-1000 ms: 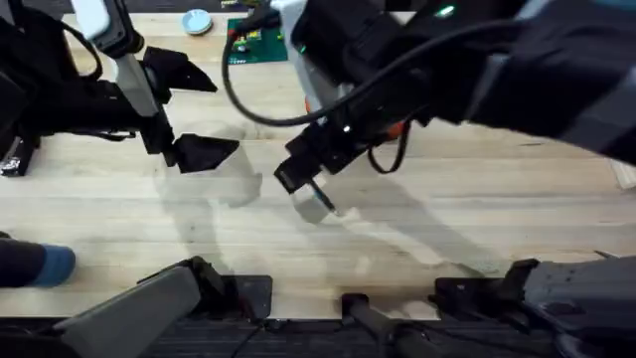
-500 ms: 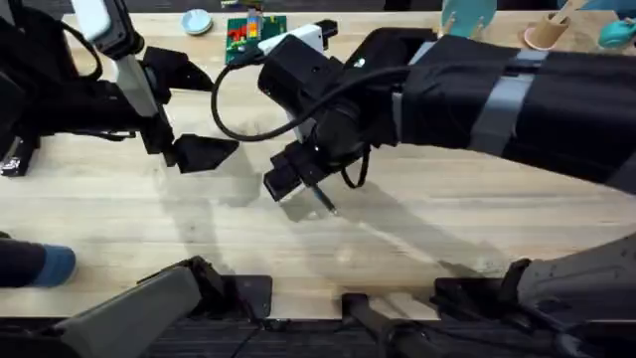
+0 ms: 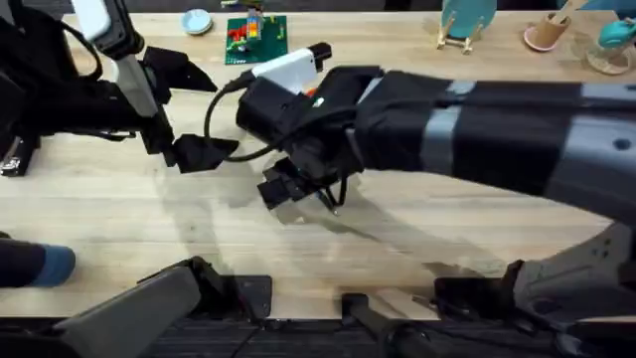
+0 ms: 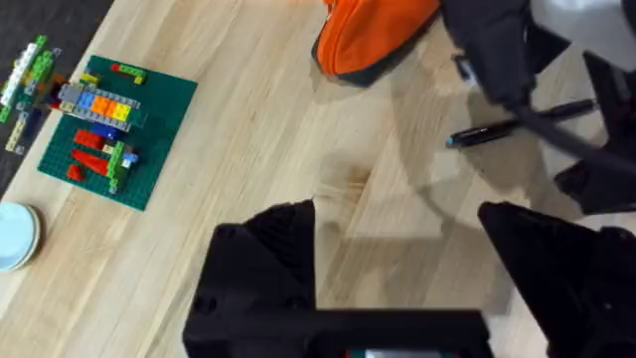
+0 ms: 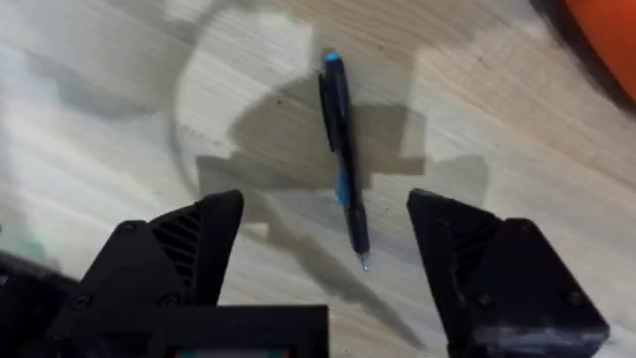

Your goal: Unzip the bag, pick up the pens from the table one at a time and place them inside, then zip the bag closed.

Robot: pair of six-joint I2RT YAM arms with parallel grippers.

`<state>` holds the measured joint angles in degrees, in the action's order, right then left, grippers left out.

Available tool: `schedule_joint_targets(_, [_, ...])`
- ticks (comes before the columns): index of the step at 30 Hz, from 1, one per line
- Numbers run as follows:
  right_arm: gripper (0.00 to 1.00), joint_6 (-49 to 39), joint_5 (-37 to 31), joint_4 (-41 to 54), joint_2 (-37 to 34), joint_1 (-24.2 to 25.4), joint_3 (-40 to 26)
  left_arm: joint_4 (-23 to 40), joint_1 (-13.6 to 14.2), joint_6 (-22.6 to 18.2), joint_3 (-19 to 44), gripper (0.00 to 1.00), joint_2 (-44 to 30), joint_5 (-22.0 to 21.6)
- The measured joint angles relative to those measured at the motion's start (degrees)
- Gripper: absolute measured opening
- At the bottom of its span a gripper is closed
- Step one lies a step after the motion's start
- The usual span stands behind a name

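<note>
The orange bag [image 4: 373, 38] lies on the table [image 4: 248, 119], and its edge also shows as the bag [image 5: 608, 28] beyond the right gripper. A dark pen [image 5: 343, 159] with a blue end lies flat on the wood, and this pen [image 4: 517, 124] sits beside the bag. My right gripper [image 5: 333, 264] hovers open just over the pen, one finger on each side and touching nothing. From above, the right gripper [image 3: 296, 192] is at the table's middle, with the pen's tip [image 3: 329, 205] poking out beneath it. My left gripper [image 4: 397, 259] is open and empty, and this left gripper [image 3: 199, 149] is to the left.
A green brick plate [image 3: 255, 40] with small coloured bricks and a round blue-white dish [image 3: 197, 20] sit at the table's far edge. A teal stand [image 3: 465, 20] and a pink cup [image 3: 545, 35] stand at the far right. The right arm [image 3: 477, 129] lies across the middle.
The right arm has moved down, bringing its open gripper over the pen. The left arm has not moved.
</note>
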<state>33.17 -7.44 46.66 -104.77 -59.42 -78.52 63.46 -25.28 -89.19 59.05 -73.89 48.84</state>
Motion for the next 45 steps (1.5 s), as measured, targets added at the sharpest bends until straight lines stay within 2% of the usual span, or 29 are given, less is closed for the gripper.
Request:
schedule_joint_targets(8, [0.995, 6.6, -3.0, 0.0, -3.1, -1.2, 0.0, 0.0, 0.0, 0.0, 0.0, 0.993, 0.0, 0.0])
schedule_joint_targets(19, [0.995, 10.3, -3.5, 0.1, -5.0, -1.2, 0.0, 0.0, 0.0, 0.0, 0.0, 0.993, 0.0, 0.0])
schedule_joint_targets(25, [0.906, 10.6, -2.7, 0.1, -5.1, -1.2, 0.0, 0.0, 0.0, 0.0, 0.0, 0.993, 0.0, 0.0])
schedule_joint_targets(29, [0.735, 10.8, -1.3, -0.3, -5.9, -1.2, 0.0, 0.0, 0.0, 0.0, 0.0, 0.993, 0.0, 0.0])
schedule_joint_targets(34, [0.36, 11.0, -0.7, -0.3, -5.9, -1.2, 0.0, 0.0, 0.0, 0.0, 0.0, 0.993, 0.0, 0.0])
schedule_joint_targets(38, [0.142, 11.0, -0.7, -0.2, -5.9, -1.2, 0.0, 0.0, 0.0, 0.0, 0.0, 0.992, 0.0, 0.0])
schedule_joint_targets(41, [0.047, 11.2, -0.8, 0.2, -5.9, -1.1, -0.1, 0.0, 0.0, 0.0, 0.0, 0.993, 0.0, 0.0])
schedule_joint_targets(45, [0.044, 11.4, -0.8, 0.3, -5.9, -1.1, -0.2, 0.0, 0.0, 0.0, 0.0, 0.993, 0.0, 0.0])
